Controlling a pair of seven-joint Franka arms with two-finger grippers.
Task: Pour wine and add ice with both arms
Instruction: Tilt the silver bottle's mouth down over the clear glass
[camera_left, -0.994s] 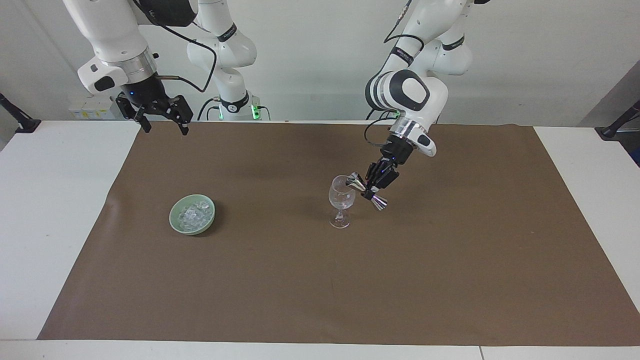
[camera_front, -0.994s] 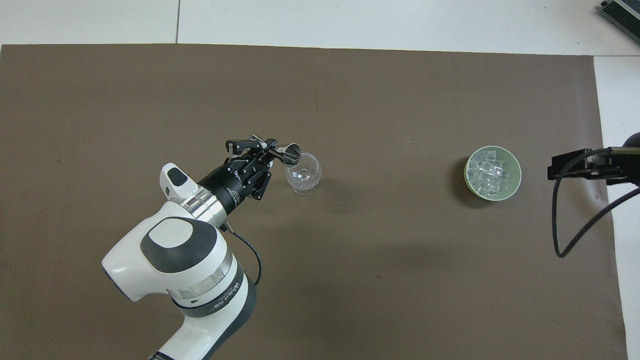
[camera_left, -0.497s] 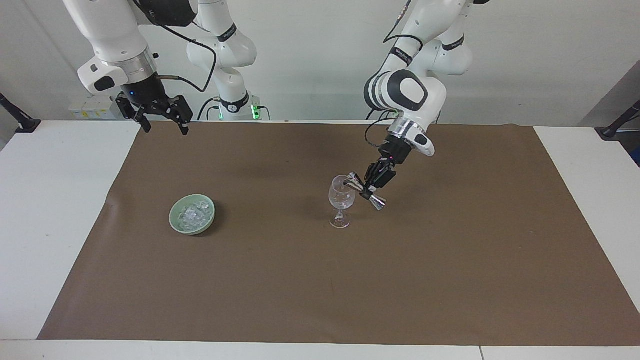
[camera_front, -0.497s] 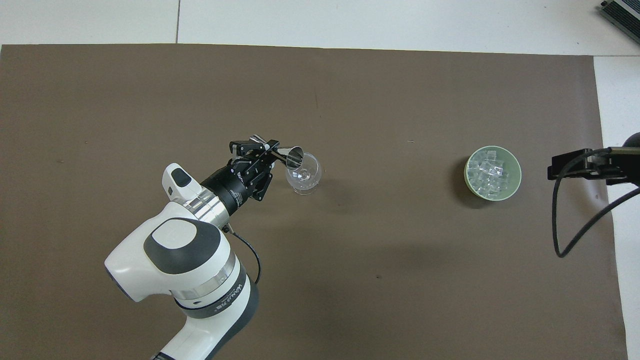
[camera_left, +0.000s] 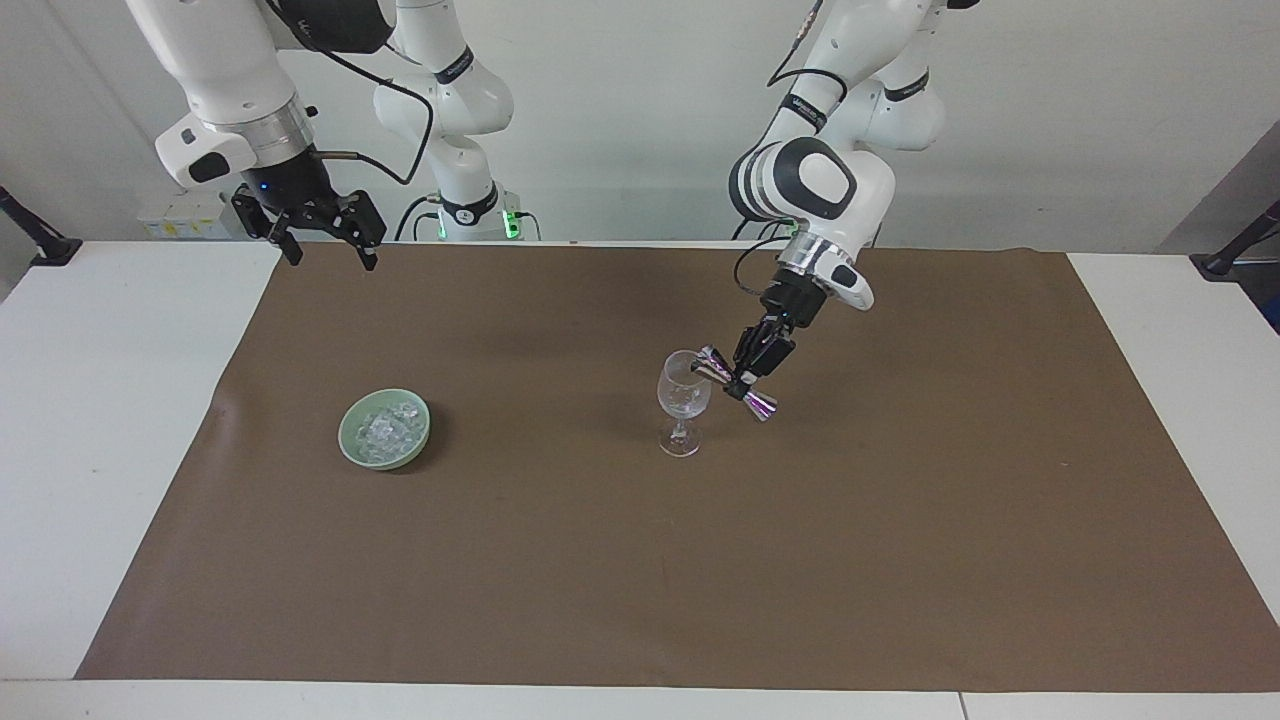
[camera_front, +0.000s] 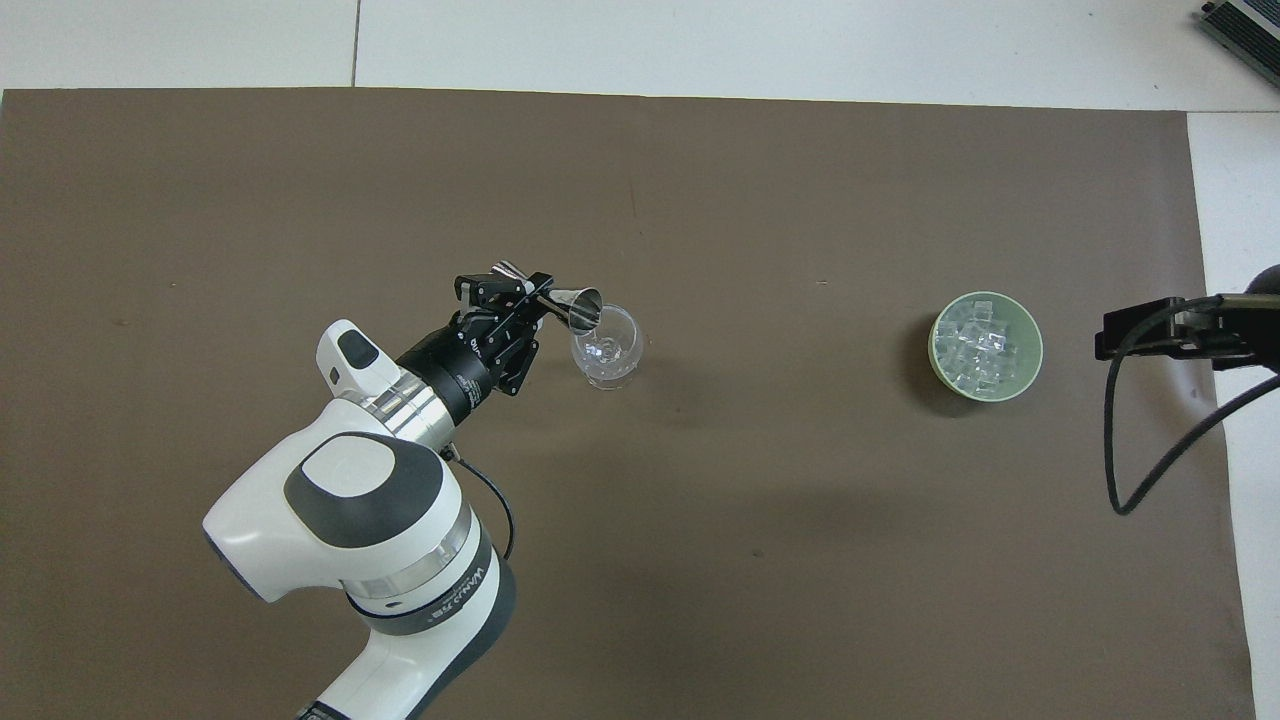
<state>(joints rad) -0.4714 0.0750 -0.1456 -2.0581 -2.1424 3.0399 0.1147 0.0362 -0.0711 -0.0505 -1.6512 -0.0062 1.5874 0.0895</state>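
While the right arm waited, its right gripper (camera_left: 322, 244) hung over the table, at the right arm's end, fingers spread wide and holding nothing. Overhead view caught only a black part of it plus cable at the frame edge. Pale green bowl (camera_left: 385, 429) sat on the brown mat (camera_left: 900, 560) toward the right arm's end, upright, with the ice (camera_left: 384, 430) piled inside as small clear chunks; overhead view showed the ice (camera_front: 985, 342) filling most of the bowl (camera_front: 1030, 350). Well apart from the bowl, near the mat's middle, 1 clear stemmed glass (camera_left: 683, 400) stood upright. The left gripper (camera_left: 745, 378) hovered just beside the glass on the left arm's side, fingers pinched tight on the narrow waist of a metal jigger (camera_left: 757, 403). Jigger was tilted, 1 cone end over the glass rim, the other end pointing away and down. Overhead, the jigger (camera_front: 580, 303) mouth overlapped the glass (camera_front: 605, 350) rim. Liquid in the glass: could not tell. White table (camera_left: 100, 400) showed around the mat.
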